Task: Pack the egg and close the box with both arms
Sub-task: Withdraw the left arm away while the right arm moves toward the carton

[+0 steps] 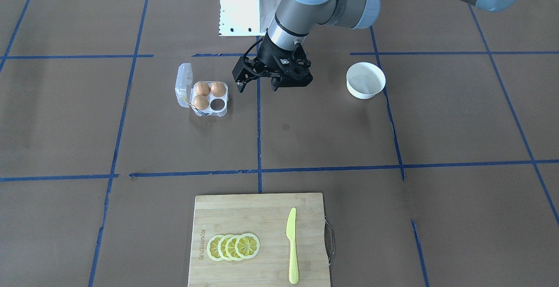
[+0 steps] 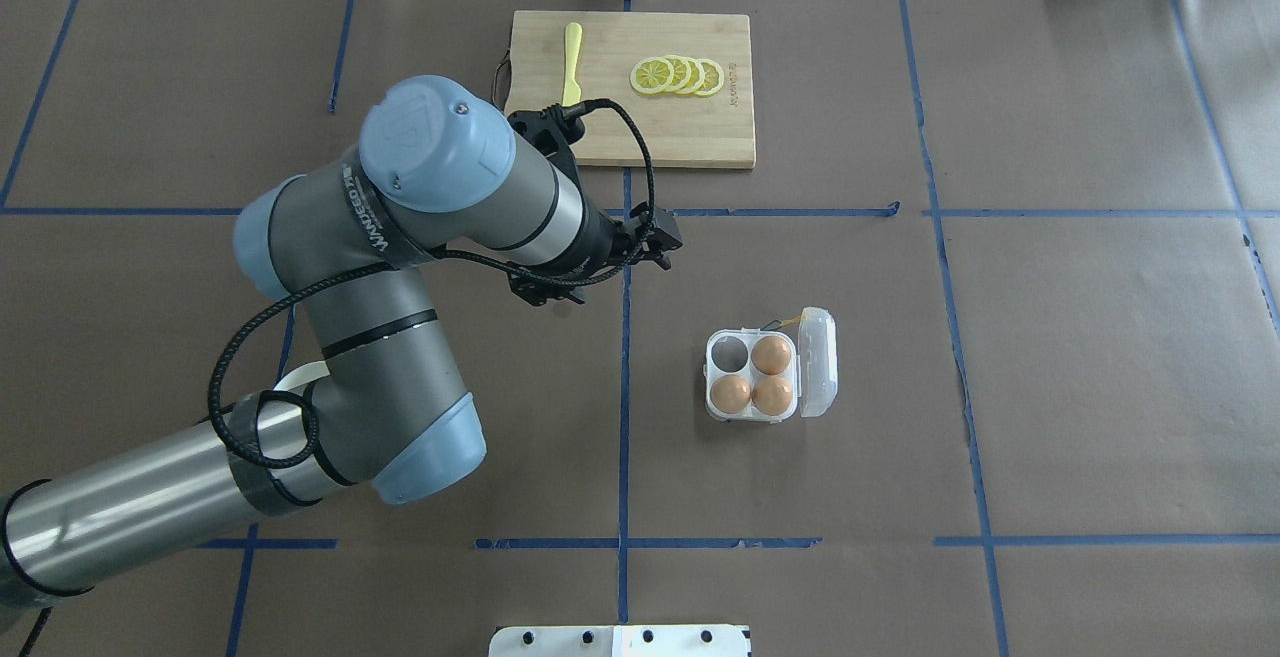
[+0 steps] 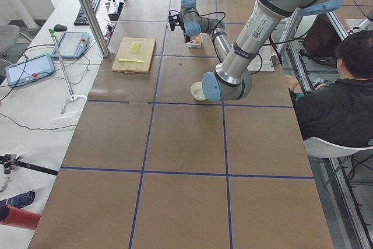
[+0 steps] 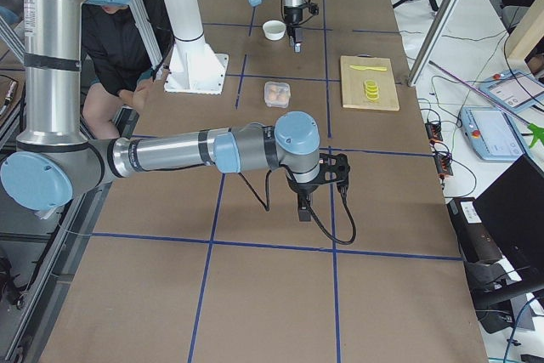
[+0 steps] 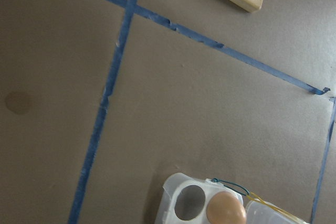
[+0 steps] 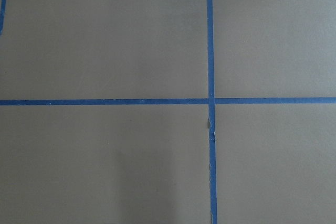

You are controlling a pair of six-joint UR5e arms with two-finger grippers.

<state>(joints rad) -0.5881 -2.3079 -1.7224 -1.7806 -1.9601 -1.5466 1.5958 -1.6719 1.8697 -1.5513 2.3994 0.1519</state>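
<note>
The clear box (image 1: 223, 110) sits open on the table, with its lid (image 1: 183, 84) folded out to the side. It holds three tan eggs (image 1: 201, 88) (image 1: 218, 88) (image 1: 201, 102), and one cup (image 1: 217, 102) is empty. It also shows in the overhead view (image 2: 817, 362) and the left wrist view (image 5: 190, 203), with one egg (image 5: 226, 209). My left gripper (image 1: 257, 87) hovers beside the box, toward the white bowl, open and empty. My right gripper (image 4: 303, 210) shows only in the exterior right view, far from the box; it is open.
An empty white bowl (image 1: 366, 92) stands on the other side of the left gripper. A wooden cutting board (image 1: 244, 217) at the table's far side carries lemon slices (image 1: 233, 247) and a yellow knife (image 1: 291, 245). The white pedestal (image 1: 242, 3) stands at the robot's base.
</note>
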